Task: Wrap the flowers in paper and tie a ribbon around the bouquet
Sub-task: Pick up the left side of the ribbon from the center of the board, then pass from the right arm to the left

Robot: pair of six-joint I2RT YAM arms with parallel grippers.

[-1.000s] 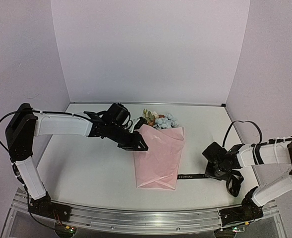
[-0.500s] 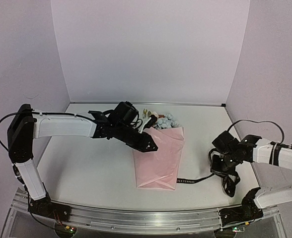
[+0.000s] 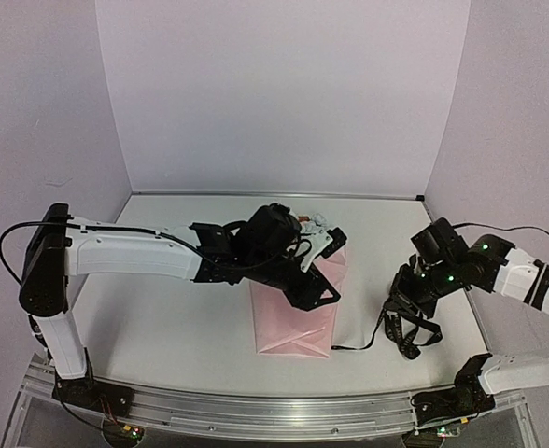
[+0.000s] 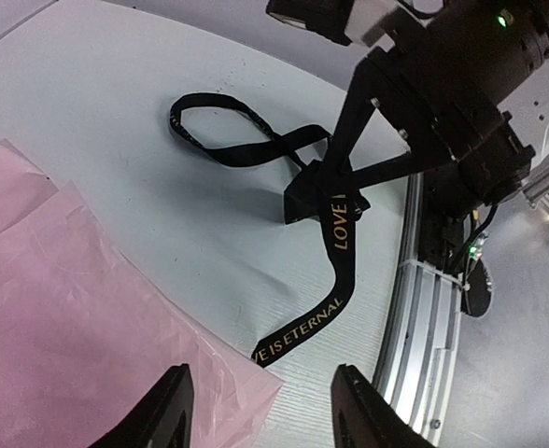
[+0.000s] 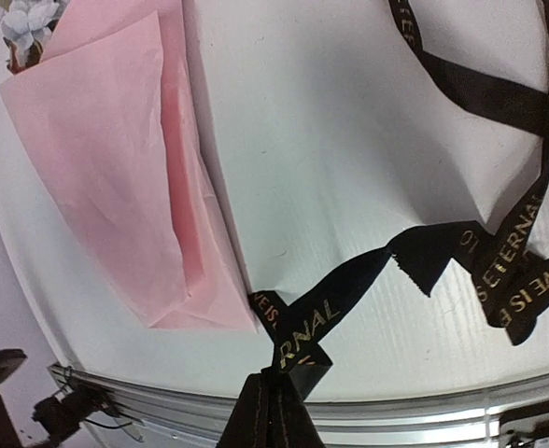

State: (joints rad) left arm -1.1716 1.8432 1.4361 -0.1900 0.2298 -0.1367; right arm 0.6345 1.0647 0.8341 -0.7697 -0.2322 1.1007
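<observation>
The bouquet (image 3: 298,317) lies on the table as a folded cone of pink paper (image 5: 116,168). The flowers (image 5: 27,23) peek out at its far end; my left arm covers most of them in the top view. My left gripper (image 3: 316,297) hovers open over the paper's right edge, and its fingers (image 4: 172,411) straddle the paper's near corner (image 4: 69,308) with nothing between them. The black ribbon (image 4: 335,280) with gold lettering runs out from under that corner. My right gripper (image 3: 398,303) is shut on the ribbon (image 5: 330,317) and holds it lifted off the table. The rest of the ribbon loops loosely (image 3: 410,341) below it.
A metal rail (image 3: 274,411) runs along the table's near edge, close to the ribbon and both arm bases. Pale walls close in the back and both sides. The right arm (image 4: 461,84) fills the upper right of the left wrist view.
My left arm has swung right across the bouquet and its jaws have opened. My right gripper has shut on the ribbon and raised it, so the ribbon no longer lies flat.
</observation>
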